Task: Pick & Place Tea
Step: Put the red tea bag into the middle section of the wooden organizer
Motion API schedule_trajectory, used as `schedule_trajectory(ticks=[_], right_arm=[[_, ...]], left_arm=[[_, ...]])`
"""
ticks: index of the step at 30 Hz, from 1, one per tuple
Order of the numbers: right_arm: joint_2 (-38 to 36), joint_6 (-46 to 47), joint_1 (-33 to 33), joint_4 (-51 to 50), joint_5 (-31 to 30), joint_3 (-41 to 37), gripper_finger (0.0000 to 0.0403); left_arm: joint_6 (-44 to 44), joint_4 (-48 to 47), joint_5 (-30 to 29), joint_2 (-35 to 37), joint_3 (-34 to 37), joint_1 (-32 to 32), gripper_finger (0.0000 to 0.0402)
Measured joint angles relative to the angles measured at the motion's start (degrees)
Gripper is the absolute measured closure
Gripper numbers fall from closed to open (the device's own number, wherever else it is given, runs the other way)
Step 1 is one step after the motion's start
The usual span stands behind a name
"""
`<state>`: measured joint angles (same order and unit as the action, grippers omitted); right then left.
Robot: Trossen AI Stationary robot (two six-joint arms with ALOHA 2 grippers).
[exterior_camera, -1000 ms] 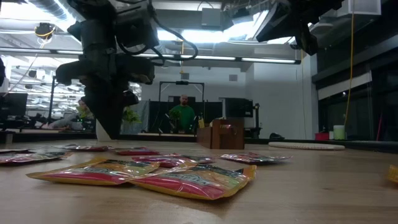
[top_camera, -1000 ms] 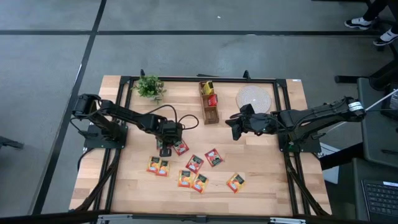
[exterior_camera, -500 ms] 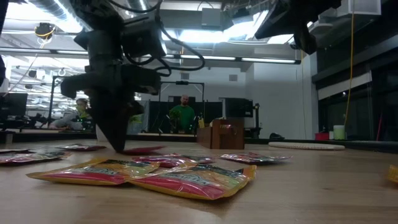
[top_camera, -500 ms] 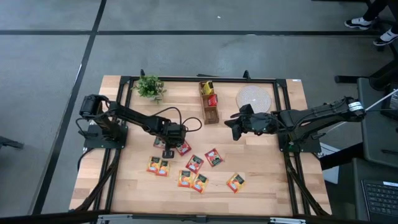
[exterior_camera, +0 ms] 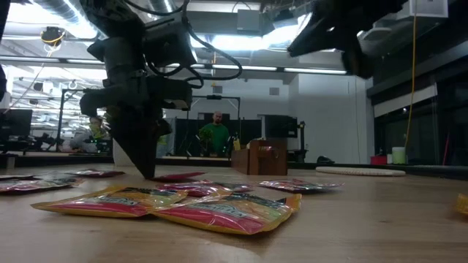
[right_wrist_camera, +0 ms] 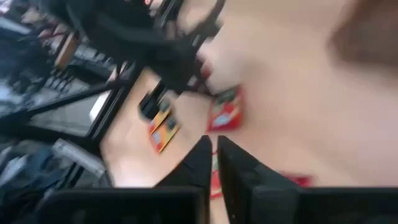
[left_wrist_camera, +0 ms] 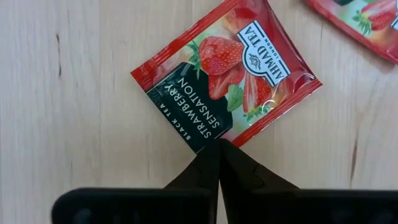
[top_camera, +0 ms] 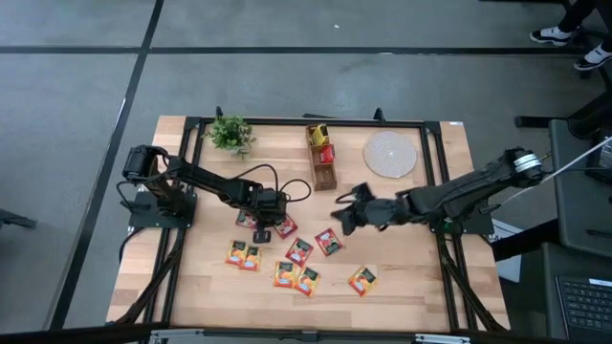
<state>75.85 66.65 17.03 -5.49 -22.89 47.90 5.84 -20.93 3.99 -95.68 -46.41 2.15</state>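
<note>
Several tea sachets lie flat on the wooden table (top_camera: 402,287), among them a red strawberry sachet (left_wrist_camera: 227,74) (top_camera: 281,227) and another red one (top_camera: 328,241). My left gripper (left_wrist_camera: 218,144) (top_camera: 260,233) is shut and points steeply down, its tips at the strawberry sachet's edge by the dark label. My right gripper (right_wrist_camera: 214,149) (top_camera: 342,216) hangs above the table near the second red sachet, slanting down. It shows a narrow gap between its fingers and nothing in it. My left gripper sets its shut fingertips down at the strawberry sachet's edge (left_wrist_camera: 210,134), beside the corner of the dark label. It comes from above at a steep slant. The sachet lies flat on the table. Whether the tips press the foil or only the wood beside it, I cannot tell.
A wooden box (top_camera: 324,172) with upright sachets stands at the far middle. A potted plant (top_camera: 229,134) and a round pale mat (top_camera: 390,153) flank it. People are in the room beyond the table (exterior_camera: 214,135). Bare wood shows at the near right.
My left gripper has sunk to the table at the strawberry sachet's edge, staying shut. My right gripper has swung from beside the mat toward the table's left and near edge, has come lower and has rolled.
</note>
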Motion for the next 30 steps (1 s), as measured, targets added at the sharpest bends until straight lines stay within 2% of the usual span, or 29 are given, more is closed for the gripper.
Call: schedule_trajectory(ticks=[6,11,15,19,24,30], right_arm=[[12.2,1.3,1.0,15.8,5.7,0.0,0.0287],[20.4,9.7,0.7,22.4,6.2,0.0,0.0199],[25.3,14.4,0.5,25.7,6.7,0.0,0.0156],[28.4,17.3,-0.1,28.2,6.7,0.0,0.0143],[31.3,17.6,-1.5,33.4,7.5,0.0,0.0149],[33.0,17.6,-3.4,33.6,8.2,0.0,0.0152]], left_arm=[[0.4,0.7,0.0,0.0,0.0,0.0,0.0399],[1.1,0.7,0.4,0.0,0.0,0.0,0.0399],[1.7,0.9,0.5,0.0,0.1,0.0,0.0399],[1.9,2.1,0.7,-0.1,0.1,0.0,0.0399],[1.9,4.1,0.9,-0.2,0.1,0.0,0.0399],[1.5,4.7,0.9,-0.2,0.2,0.0,0.0399]])
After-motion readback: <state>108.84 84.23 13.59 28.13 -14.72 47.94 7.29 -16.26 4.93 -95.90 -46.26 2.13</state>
